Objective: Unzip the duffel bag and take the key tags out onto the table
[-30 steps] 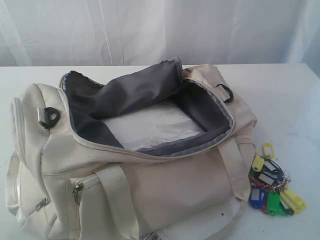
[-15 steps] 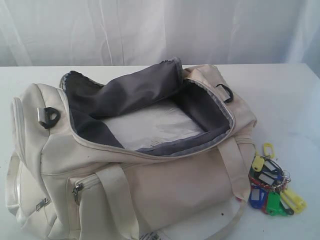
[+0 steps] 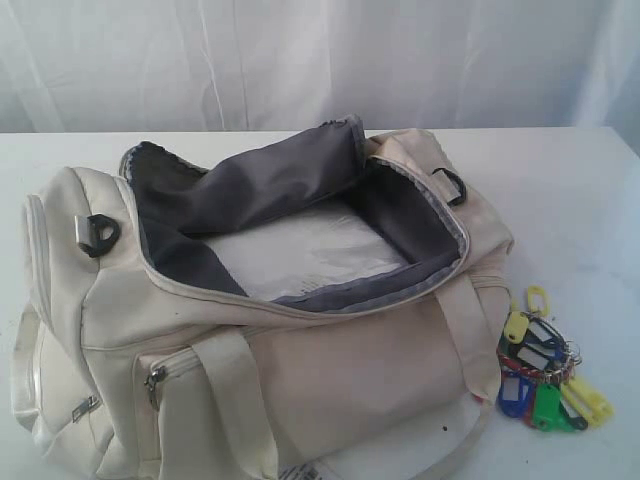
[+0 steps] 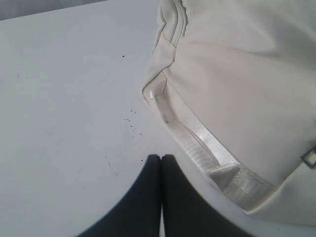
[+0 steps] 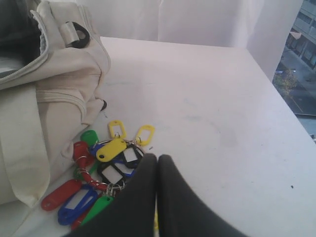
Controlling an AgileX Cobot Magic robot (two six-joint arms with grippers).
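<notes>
Right end effector point(image 5: 157, 157) is resting closed and empty close by the key tags point(image 5: 109, 170), which are lying on the tabletop point(image 5: 207, 98) beside the unzipped bag point(image 3: 300, 370). Left end effector point(image 4: 160, 159) is sitting closed and empty near the bag's end. The tags are looking light, hard and loosely jangling, so the metal ring seems the surest hold.

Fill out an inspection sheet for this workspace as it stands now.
Surface: white table, a few dark specks.
Job's things: duffel bag unzipped, main opening gaping; key tags on the table beside the bag.
Clutter: nothing seen.
Pincers: left pincer shut, empty, near the bag's end; right pincer shut, empty, close by the key tags.
Cables: nothing seen.
Surroundings: white curtain behind; window at one side.
</notes>
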